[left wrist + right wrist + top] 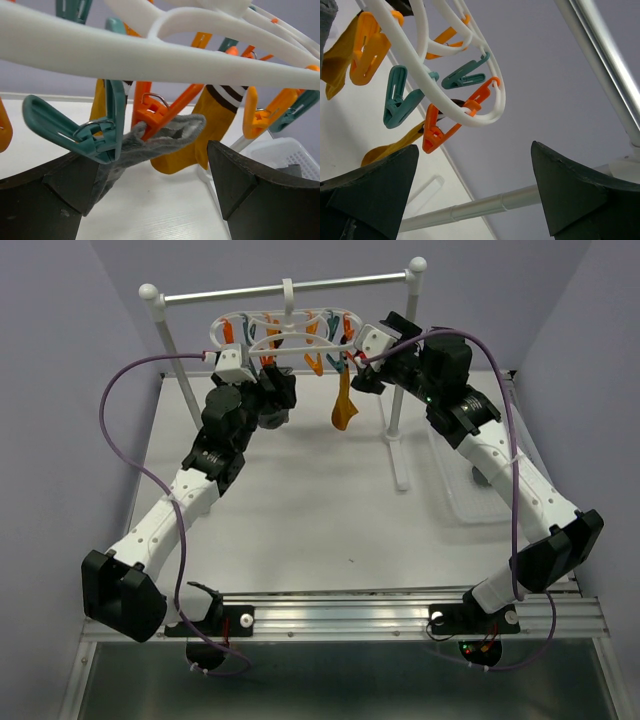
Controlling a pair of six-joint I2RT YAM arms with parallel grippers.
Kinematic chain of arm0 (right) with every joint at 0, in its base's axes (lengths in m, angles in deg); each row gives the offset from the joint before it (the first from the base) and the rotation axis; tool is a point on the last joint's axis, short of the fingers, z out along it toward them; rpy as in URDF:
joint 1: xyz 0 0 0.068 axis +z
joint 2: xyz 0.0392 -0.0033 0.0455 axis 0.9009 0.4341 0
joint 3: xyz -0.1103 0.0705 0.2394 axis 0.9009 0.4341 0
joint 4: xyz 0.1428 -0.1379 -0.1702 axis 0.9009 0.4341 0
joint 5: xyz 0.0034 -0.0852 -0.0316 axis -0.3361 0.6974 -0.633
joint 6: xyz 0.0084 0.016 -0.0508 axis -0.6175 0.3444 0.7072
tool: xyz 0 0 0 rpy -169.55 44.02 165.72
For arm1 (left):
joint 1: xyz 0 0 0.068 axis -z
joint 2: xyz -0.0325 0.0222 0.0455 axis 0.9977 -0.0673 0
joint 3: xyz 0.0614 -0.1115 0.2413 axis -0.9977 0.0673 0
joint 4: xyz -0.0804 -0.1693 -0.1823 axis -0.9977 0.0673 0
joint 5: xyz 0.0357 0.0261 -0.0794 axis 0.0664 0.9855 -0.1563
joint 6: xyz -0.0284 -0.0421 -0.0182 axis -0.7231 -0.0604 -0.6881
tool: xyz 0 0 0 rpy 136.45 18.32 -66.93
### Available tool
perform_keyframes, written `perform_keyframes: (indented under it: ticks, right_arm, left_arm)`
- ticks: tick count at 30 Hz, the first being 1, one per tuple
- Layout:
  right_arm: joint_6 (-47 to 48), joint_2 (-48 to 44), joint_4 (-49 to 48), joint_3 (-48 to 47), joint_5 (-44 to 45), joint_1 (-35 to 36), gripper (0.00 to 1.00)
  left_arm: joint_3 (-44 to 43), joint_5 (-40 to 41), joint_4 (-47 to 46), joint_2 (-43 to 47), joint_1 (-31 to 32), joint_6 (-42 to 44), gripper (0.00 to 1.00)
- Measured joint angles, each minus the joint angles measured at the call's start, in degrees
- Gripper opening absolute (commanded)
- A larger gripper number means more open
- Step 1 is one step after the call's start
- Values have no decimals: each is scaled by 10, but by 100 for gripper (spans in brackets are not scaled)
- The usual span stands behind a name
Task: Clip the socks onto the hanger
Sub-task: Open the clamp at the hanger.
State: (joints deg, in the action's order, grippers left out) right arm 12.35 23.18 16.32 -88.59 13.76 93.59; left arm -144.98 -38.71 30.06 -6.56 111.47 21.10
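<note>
- Here, the white hanger (pixel 285 330) hangs by its hook from the metal rail stand (pixel 300 287). This holds its orange and teal clips close to both end effectors.
- The left end effector (pixel 152 162) is spread wide and grips nothing. It sits close beneath the hanger's rim.
- Straight ahead between its fingers, a dark grey sock (pixel 160 135) is pinched near one end by an orange clip (pixel 152 112).
- A teal clip (pixel 97 135) hangs just beside that sock. The sock's loose end droops toward one finger, and I cannot tell whether it touches.
- Beyond the grey sock, a mustard sock (pixel 215 120) with dark cuff stripes dangles freely from another clip.
- The right end effector (pixel 474 150) is also spread and empty. It points about level beside the hanger's right end, where unused clips hang near it.
- Both arms probably stand this close so that one can steady the frame while the other works a clip.
- A clear plastic basket (pixel 470 502) rests on the table (pixel 300 510), below and to the outer side of the right end effector.
- No brand, label or writing can be read anywhere.
</note>
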Motion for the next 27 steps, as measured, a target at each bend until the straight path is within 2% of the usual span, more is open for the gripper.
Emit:
perform_keyframes:
  ticks: [9, 12, 13, 15, 16, 19, 22, 25, 27]
  right_arm:
    - [61, 7, -10, -9, -57, 0, 89]
    - [76, 18, -10, -22, -77, 0, 80]
    - [81, 20, -10, -23, -83, 0, 72]
    - [88, 23, -8, -28, -98, 0, 65]
    - [94, 26, -5, -30, -105, 0, 58]
    - [104, 36, 4, -49, -126, 0, 47]
    - [108, 44, 14, -63, -137, 0, 42]
    - [113, 46, 23, -68, -154, 0, 42]
    - [119, 46, 27, -68, -165, 0, 37]
  left_arm:
    - [0, -1, -1, -1, -18, -7, 99]
    - [0, -1, -2, -1, -22, -9, 99]
    - [0, -1, -2, -1, -22, -9, 99]
    - [0, -2, -2, -1, -24, -10, 99]
    - [0, -2, -2, -1, -26, -11, 99]
    - [0, -2, -2, -1, -29, -11, 99]
    - [0, -2, -2, -1, -31, -11, 99]
    - [0, -2, -2, -1, -33, -11, 99]
    - [-2, -4, -2, -1, -37, -11, 99]
